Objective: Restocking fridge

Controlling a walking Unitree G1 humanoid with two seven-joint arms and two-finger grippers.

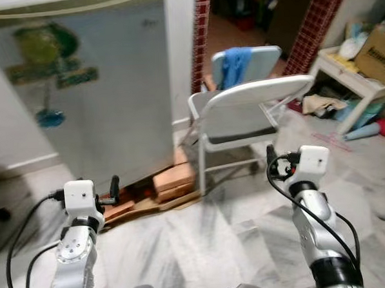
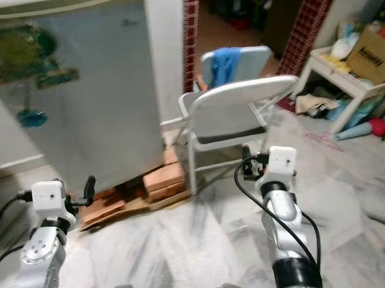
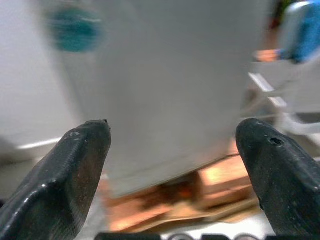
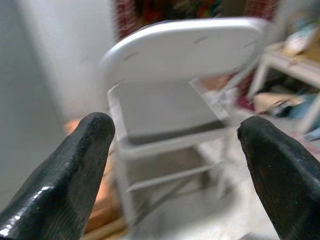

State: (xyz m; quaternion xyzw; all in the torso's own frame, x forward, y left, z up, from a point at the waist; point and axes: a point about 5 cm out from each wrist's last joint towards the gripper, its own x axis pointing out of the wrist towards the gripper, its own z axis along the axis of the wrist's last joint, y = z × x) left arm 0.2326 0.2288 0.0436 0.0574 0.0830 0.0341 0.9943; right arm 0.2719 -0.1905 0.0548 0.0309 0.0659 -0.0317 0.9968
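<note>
On my far left stands the fridge (image 1: pixel 106 90), door shut, a green and blue sticker (image 1: pixel 46 55) on its grey face. It sits raised on wooden blocks (image 1: pixel 172 180) and a board that stick out past its lower right corner onto the marble floor (image 1: pixel 204 246). I see nothing to restock with, in either end effector or on the floor nearby.

My left end effector (image 3: pixel 172 165) is held low in front of the fridge's bottom edge, its fingers spread wide apart with nothing between them. The wrist view looks straight at the fridge face and the blocks under it.

Next comes a white folding chair (image 1: pixel 243 115), close beside the fridge's right edge, with a second chair (image 1: pixel 246 60) behind it draped in a blue cloth (image 1: pixel 235 63). My right end effector (image 4: pixel 175 175) points at the nearer chair's seat, also wide apart and empty.

Far right, a low white surface (image 1: pixel 354 84) carries a cardboard box (image 1: pixel 376 55) and clutter, with more things on the floor below it.

My worries: the protruding blocks are a trip hazard if I step closer. The chair looks near enough to block the door's swing or catch my right arm, depending on the hinge side, which I cannot tell. The views are blurred too, so I would not trust fine placement yet.

Open room lies on the bare floor ahead of me, short of fridge and chair, and further to my right.
</note>
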